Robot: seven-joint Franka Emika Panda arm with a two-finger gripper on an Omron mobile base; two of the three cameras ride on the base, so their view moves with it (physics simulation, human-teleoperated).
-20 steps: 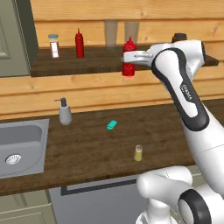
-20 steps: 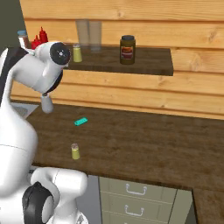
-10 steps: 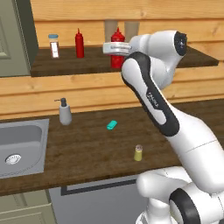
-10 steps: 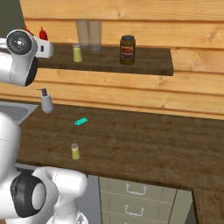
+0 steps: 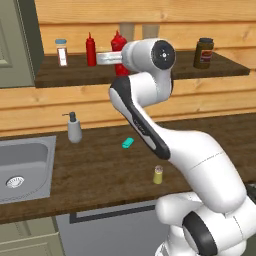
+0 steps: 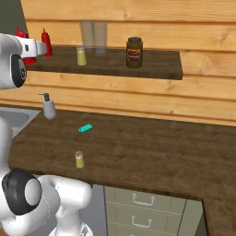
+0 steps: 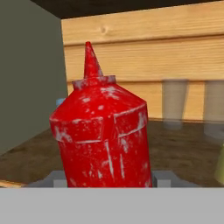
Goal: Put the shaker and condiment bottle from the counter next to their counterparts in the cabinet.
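My gripper (image 7: 107, 178) is shut on the condiment bottle (image 7: 103, 135), a broad red squeeze bottle held upright between the fingers. It hangs at shelf height in front of the cabinet (image 5: 50, 75), just right of the slim red bottle (image 5: 90, 49) among the counterparts. From the left I see the condiment bottle (image 5: 118, 44) behind my hand (image 5: 111, 58). From the right it (image 6: 20, 33) peeks past the arm, near the slim bottle (image 6: 45, 41). The shaker (image 5: 158, 175) (image 6: 79, 159) stands on the counter near its front edge. Its twin (image 6: 81, 56) stands on the shelf.
A clear jar with a blue lid (image 5: 61, 52) stands left of the slim bottle, beside the grey-green door (image 5: 10, 40). Two glasses (image 6: 93, 33) and a dark jar (image 6: 134, 52) stand further right. On the counter are a soap dispenser (image 5: 74, 128), a teal object (image 5: 128, 143) and a sink (image 5: 20, 165).
The arm has swung left along the shelf, carrying the condiment bottle from mid-shelf to beside the slim red bottle. Everything on the counter has stayed put.
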